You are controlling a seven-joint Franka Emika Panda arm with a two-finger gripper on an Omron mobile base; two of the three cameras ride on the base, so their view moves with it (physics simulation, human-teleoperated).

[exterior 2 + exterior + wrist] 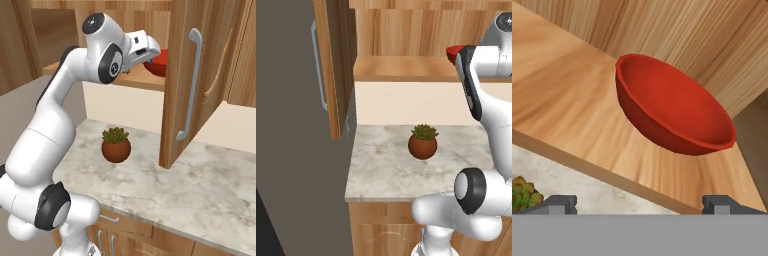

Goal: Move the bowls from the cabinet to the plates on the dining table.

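So, my gripper (639,204) is up at the cabinet (210,65) shelf.
Jaws spread wide, gripping nothing; the red bowl (671,106) sits on the wood just ahead. Potted plant (116,144) on the counter (200,185) below.

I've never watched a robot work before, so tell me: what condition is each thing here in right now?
Cabinet door: swung open.
Red bowl: upright on the cabinet shelf, not gripped.
Gripper: open, short of the bowl.
Plant pot: upright on the counter.
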